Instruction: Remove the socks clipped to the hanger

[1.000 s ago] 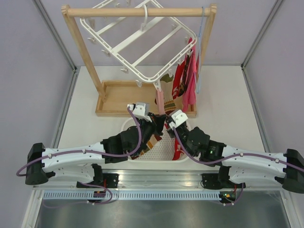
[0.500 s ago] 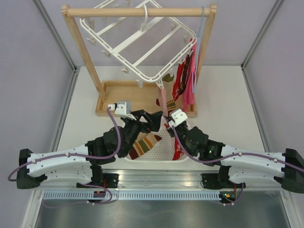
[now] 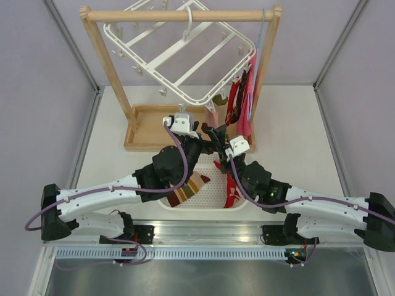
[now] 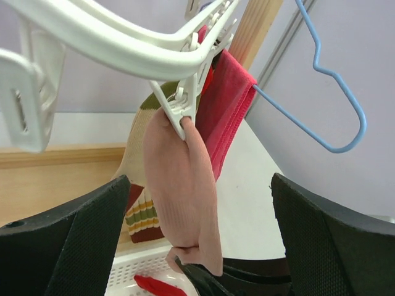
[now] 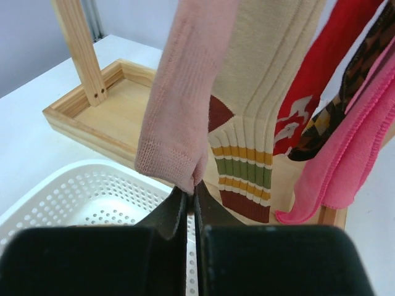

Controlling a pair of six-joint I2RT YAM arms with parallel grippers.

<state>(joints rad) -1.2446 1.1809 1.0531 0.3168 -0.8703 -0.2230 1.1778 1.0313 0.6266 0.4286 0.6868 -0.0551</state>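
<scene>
The right pincer [image 5: 190,196] is clenched on the lower end of the pale pink sock [image 5: 185,92]; the left pincer [image 4: 199,182] stands released, its fingers wide either side of that sock; the sock hangs from a clip [image 4: 179,110] on the white hanger [image 4: 123,43], beside a striped cream sock [image 5: 259,123], near the white basket [image 5: 68,191].

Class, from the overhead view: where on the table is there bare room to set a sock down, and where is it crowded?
Bare table lies between the left wall and the wooden tray, and again between that tray and the right wall. The middle is crowded: the basket, the pale pink sock and the other hanging socks.
</scene>
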